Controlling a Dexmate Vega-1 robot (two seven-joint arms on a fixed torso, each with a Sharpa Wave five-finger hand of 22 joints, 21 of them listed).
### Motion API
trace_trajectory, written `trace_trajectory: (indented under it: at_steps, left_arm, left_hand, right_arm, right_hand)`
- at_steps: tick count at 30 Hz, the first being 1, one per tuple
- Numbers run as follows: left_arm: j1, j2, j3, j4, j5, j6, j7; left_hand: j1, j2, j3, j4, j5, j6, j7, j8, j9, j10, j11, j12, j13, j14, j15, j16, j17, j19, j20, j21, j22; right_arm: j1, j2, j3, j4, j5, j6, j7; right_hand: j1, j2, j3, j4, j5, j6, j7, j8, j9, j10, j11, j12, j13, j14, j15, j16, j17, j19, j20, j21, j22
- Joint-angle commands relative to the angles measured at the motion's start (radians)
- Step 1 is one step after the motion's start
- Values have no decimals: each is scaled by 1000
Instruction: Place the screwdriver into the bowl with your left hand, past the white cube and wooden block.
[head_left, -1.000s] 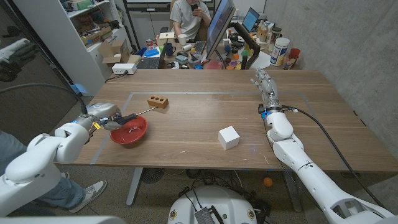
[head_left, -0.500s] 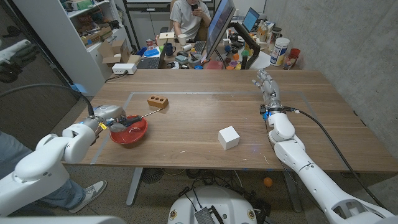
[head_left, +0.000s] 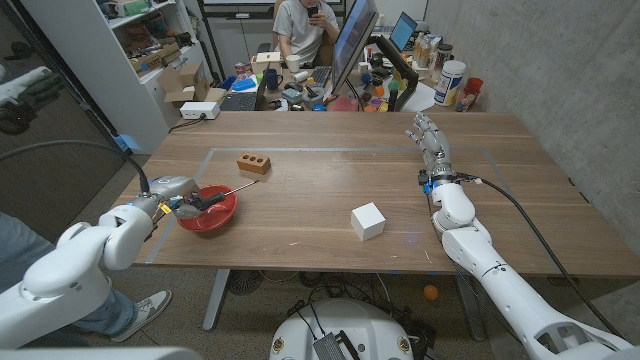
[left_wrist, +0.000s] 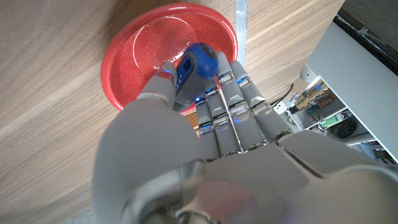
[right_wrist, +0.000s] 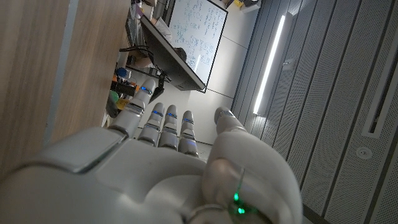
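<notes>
The red bowl (head_left: 208, 209) sits near the table's left front, and in the left wrist view the red bowl (left_wrist: 149, 56) lies just beyond my fingers. My left hand (head_left: 168, 199) holds the screwdriver (head_left: 222, 191) by its dark handle at the bowl's left rim; the thin shaft reaches over the bowl toward the wooden block (head_left: 254, 164). The blue and black handle (left_wrist: 191, 70) shows between my thumb and fingers. The white cube (head_left: 368, 221) stands right of centre. My right hand (head_left: 428, 138) stands at the right side, fingers straight and apart, holding nothing.
A taped rectangle marks the work area on the wooden table (head_left: 320, 180). Behind the far edge are a monitor (head_left: 352, 45), bottles, boxes and a seated person (head_left: 305, 25). A shelf (head_left: 140, 40) stands at the back left.
My left hand has drawn slightly back toward the table's front left with the screwdriver, and the handle now sits lower over the bowl's rim. The right arm has not moved.
</notes>
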Motion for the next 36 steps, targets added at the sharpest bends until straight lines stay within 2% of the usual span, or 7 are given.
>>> trace_trajectory:
  at_steps: [1,13,17,21,26,31,36]
  left_arm:
    - [10,24,12,6,-30,39,15]
    - [2,57,38,9,-70,57,26]
    - [0,62,42,6,-87,65,32]
    - [0,70,43,4,-106,68,33]
    - [-1,79,48,-2,-121,86,38]
    - [5,82,39,-7,-143,94,40]
    - [14,81,19,-11,-173,94,31]
  left_hand:
    - [81,87,5,-1,20,212,-91,49,4,171,-164,-1,4,45,-65,5,4,-2,-1,0,4]
    - [81,86,6,-1,21,211,-90,49,4,171,-161,-5,7,43,-63,2,4,-2,-3,3,4]
    - [75,86,3,2,21,185,-85,39,4,156,-167,-15,8,37,-61,0,6,-4,-3,4,4]
    - [55,84,-9,11,18,127,-82,14,4,89,-137,-54,4,3,-40,-12,10,-26,11,3,5]
    - [30,82,-17,22,15,97,-84,-1,4,68,-134,-69,3,-12,-31,-21,8,-41,18,2,6]
    - [-20,71,-34,40,9,77,-69,-16,2,48,-121,-88,-3,-29,-16,-32,3,-56,24,1,7]
    - [-115,49,-69,73,-5,20,-47,-59,-3,-2,-87,-118,-5,-72,23,-53,3,-85,55,-5,7]
  right_arm:
    - [2,-2,-6,6,5,-21,10]
    - [0,-7,-10,11,11,-43,21]
    - [-4,-10,-8,8,13,-47,23]
    - [-6,-11,-7,7,14,-48,24]
    - [-6,-11,-5,8,16,-47,28]
    - [-4,-12,-4,12,21,-47,35]
    - [-1,-11,-4,17,24,-45,41]
  right_hand:
    - [-6,1,1,-6,5,7,4,-3,1,7,4,3,1,5,0,5,0,9,-1,-1,4]
    - [-6,1,1,-6,5,7,5,-3,1,6,3,2,0,5,1,6,-1,8,1,-2,4]
    - [-7,1,1,-6,5,7,5,-3,1,5,4,2,0,6,0,6,-1,8,0,-2,4]
    - [-7,1,1,-6,5,8,4,-3,1,5,4,2,0,5,0,6,-2,8,1,-2,4]
    - [-7,1,1,-7,5,9,3,-3,1,5,3,2,0,5,0,6,-2,8,1,-2,4]
    - [-8,2,0,-6,5,11,4,-2,1,7,2,3,0,6,0,7,-2,8,0,-2,4]
    - [-8,2,0,-6,5,13,2,-1,1,6,3,2,0,6,1,7,-2,9,1,-2,4]
